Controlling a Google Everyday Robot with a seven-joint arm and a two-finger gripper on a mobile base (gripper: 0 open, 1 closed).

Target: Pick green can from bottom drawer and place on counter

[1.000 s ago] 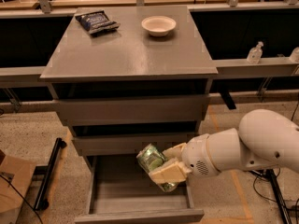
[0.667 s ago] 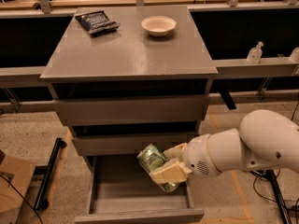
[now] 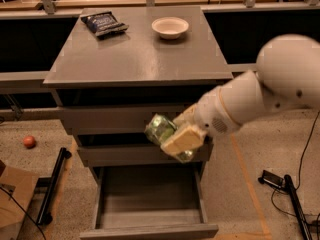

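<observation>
My two-finger claw [image 3: 175, 140] grips the small shiny green can [image 3: 159, 128] in the air above the open grey metal bottom drawer [image 3: 150, 196]: the lift, I judge. Next I must clear the overhanging edge of the smooth grey counter [image 3: 135, 59] and land on its bare front, short of the blue chip bag [image 3: 104, 23] and white bowl [image 3: 170, 27].

Chunky white arm [image 3: 260, 91], all rounded shells, thin tan ring at the joint. The gripper [image 3: 174, 138] at its tip, centre of view, has pale cream-yellow fingers [image 3: 182, 137].
</observation>
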